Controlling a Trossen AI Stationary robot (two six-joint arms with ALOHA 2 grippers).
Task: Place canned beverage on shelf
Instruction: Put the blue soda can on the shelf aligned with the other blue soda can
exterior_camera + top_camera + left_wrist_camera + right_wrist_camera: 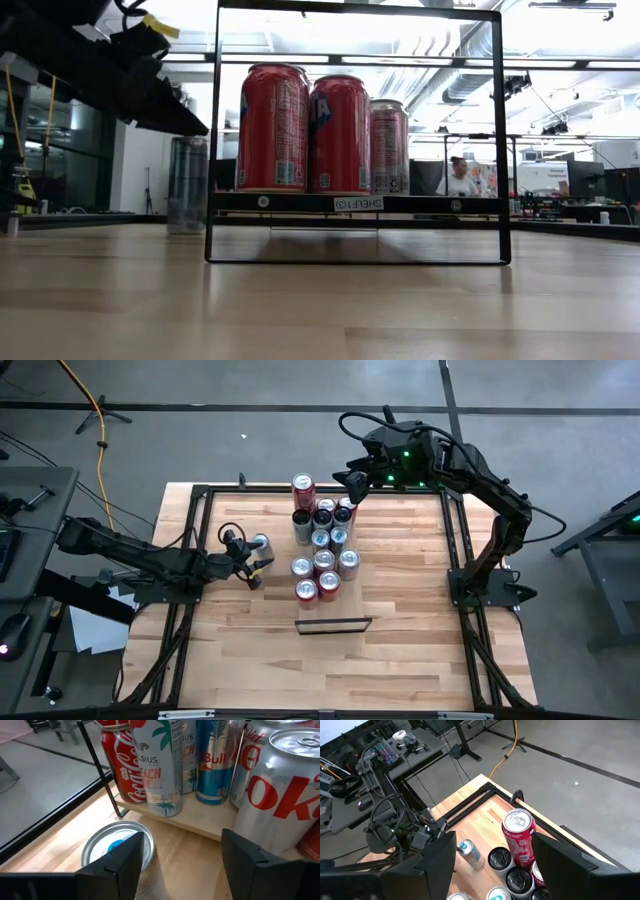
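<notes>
Here, the left gripper (256, 563) is hanging with jaws released beside a silver can (261, 545) on the desk (400, 660). The right gripper (352, 486) is waiting with jaws released above the shelf (300, 203).

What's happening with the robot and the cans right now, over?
Left gripper open, at lone silver can on the table. Right gripper open, hovering over the shelf's far end. Shelf crowded with cans.

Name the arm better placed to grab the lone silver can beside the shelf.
Left. Its gripper hangs open right over the lone can; the right gripper waits beyond the shelf's far end.
</notes>
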